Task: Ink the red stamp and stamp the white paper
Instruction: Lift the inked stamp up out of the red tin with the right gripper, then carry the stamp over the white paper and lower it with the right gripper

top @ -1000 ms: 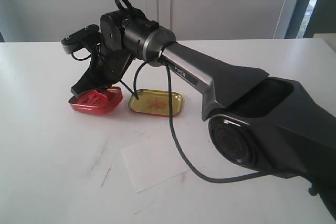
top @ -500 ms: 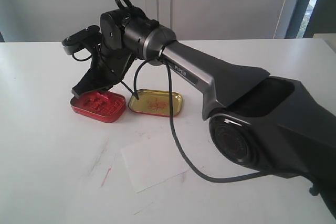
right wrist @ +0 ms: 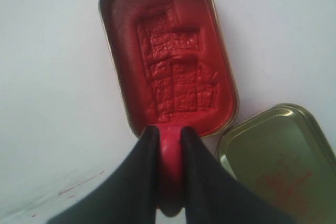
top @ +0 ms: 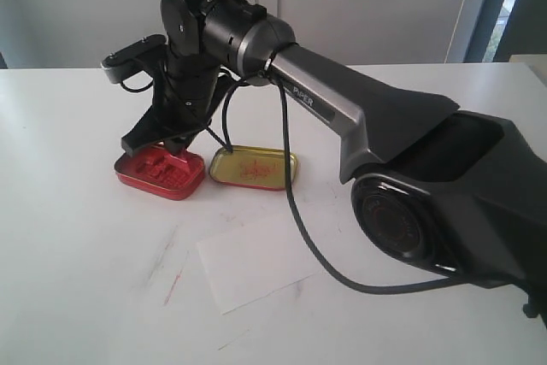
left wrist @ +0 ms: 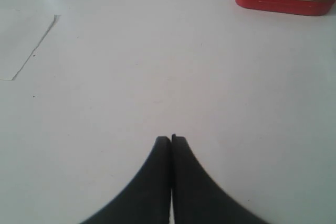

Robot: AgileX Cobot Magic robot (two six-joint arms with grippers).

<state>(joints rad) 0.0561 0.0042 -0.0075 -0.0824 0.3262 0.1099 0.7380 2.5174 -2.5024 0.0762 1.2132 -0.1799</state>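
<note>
The red stamp (right wrist: 169, 150) is pinched between the right fingers (right wrist: 137, 174) just above the red ink tin (top: 155, 187), well apart from the white paper (top: 256, 258), while the left fingers (left wrist: 157, 182) are pressed together empty.

Red stamp (right wrist: 169, 153) pinched in right end effector (right wrist: 169, 131), open red ink tin (right wrist: 119, 61) with imprinted pad, gold lid (right wrist: 273, 166) just beside
</note>
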